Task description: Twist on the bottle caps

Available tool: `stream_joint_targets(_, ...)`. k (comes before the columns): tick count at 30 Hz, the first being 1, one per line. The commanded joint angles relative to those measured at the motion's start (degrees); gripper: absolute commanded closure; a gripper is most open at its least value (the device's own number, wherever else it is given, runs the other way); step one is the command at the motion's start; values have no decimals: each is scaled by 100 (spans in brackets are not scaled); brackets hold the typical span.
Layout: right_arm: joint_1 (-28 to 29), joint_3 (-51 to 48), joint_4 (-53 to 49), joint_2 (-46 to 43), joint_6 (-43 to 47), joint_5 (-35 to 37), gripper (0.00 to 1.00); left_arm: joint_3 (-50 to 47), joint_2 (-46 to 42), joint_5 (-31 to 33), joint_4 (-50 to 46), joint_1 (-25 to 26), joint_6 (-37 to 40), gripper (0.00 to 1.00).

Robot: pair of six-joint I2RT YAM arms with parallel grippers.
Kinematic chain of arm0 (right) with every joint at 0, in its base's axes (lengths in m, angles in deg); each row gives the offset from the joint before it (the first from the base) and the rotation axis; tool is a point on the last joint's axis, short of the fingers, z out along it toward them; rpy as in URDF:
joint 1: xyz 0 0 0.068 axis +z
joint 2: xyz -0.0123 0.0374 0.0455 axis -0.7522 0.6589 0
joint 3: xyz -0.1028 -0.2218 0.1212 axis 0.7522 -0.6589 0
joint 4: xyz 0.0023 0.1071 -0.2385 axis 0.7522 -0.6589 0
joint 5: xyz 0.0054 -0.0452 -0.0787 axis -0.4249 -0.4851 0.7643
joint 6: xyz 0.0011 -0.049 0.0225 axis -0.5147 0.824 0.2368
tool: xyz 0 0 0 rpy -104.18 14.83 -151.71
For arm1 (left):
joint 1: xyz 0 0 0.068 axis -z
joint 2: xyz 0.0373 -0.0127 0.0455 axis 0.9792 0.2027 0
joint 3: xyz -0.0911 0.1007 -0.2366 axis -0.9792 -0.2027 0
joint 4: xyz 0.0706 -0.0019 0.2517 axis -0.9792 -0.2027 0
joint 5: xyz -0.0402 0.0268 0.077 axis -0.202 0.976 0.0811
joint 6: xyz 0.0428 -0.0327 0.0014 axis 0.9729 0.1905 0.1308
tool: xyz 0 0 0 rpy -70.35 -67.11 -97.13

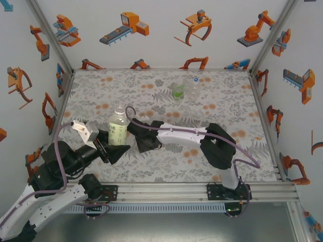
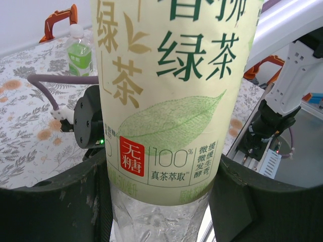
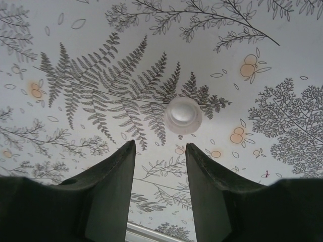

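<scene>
Bottle cap (image 3: 183, 115) lies on fern-printed tablecloth (image 3: 75, 45), robot-patterned walls (image 1: 161, 35) around.

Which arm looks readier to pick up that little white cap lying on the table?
The right. The right gripper hangs open over the table, the cap lying just ahead of it. The left gripper is shut on the tea bottle, so it is busy.

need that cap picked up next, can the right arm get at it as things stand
Probably yes: the cap lies alone on the table just ahead of the right fingers, which stand apart with nothing between.
</scene>
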Motion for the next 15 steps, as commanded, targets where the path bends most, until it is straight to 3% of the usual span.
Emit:
stream_joint_targets(1, -4, 290, -245, 100, 219, 180, 55, -84, -9, -1, 177, 10, -68, 87)
stream_joint_targets(15, -97, 742, -509, 538, 398, 195, 55, -26, 57, 85, 212, 7, -7, 87)
